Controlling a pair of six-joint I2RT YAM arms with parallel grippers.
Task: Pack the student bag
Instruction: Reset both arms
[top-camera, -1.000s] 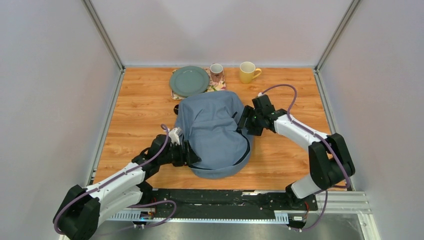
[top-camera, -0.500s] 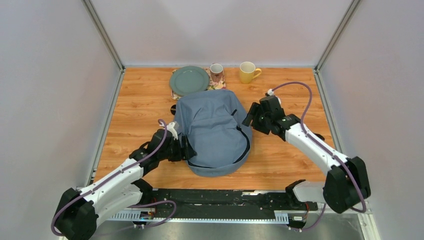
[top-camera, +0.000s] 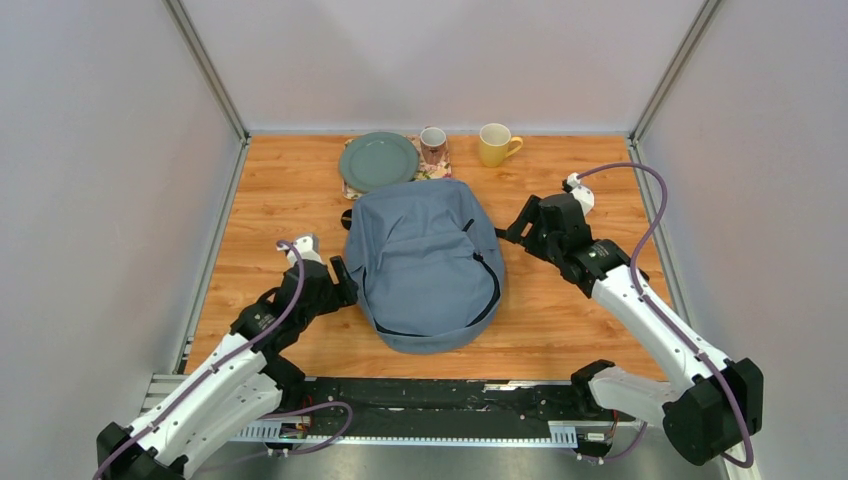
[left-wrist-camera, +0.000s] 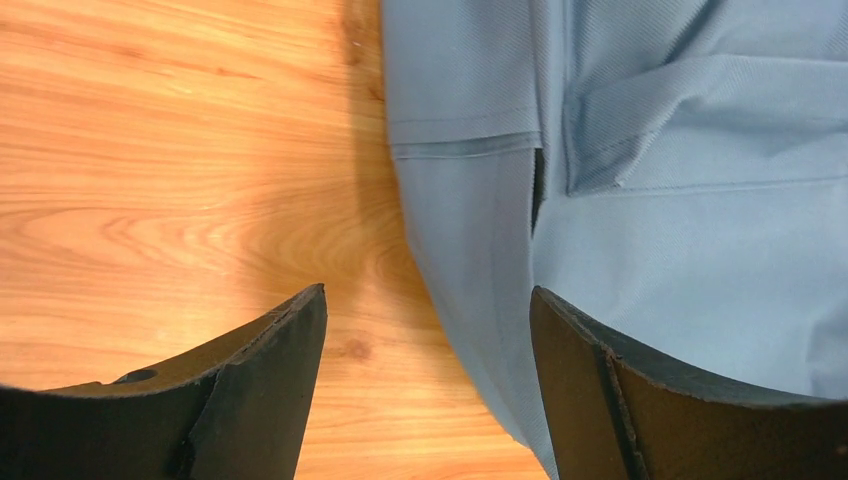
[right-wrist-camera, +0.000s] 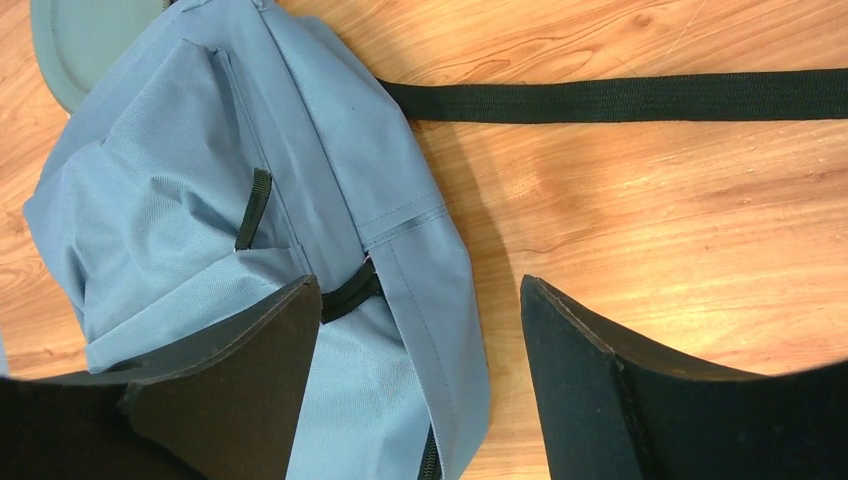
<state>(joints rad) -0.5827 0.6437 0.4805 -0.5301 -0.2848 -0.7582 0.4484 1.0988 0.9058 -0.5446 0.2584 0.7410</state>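
The student bag (top-camera: 425, 262), a soft grey-blue backpack with black zipper trim, lies flat in the middle of the wooden table. My left gripper (top-camera: 340, 272) sits just off its left edge, open, with bare wood and the bag's side (left-wrist-camera: 680, 200) between its fingers (left-wrist-camera: 270, 390). At the bag's upper right edge my right gripper (top-camera: 512, 232) is open and holds nothing. In the right wrist view the bag (right-wrist-camera: 200, 200) fills the left half, and a black strap (right-wrist-camera: 620, 97) runs out across the wood.
A green plate (top-camera: 378, 161) rests on a floral mat at the back, touching the bag's top. Beside it stand a small patterned mug (top-camera: 433, 144) and a yellow mug (top-camera: 495, 144). Grey walls and metal rails enclose the table.
Both arms have drawn back outward from the bag's sides. The right gripper has opened wider. The bag has settled flatter and shifted slightly left.
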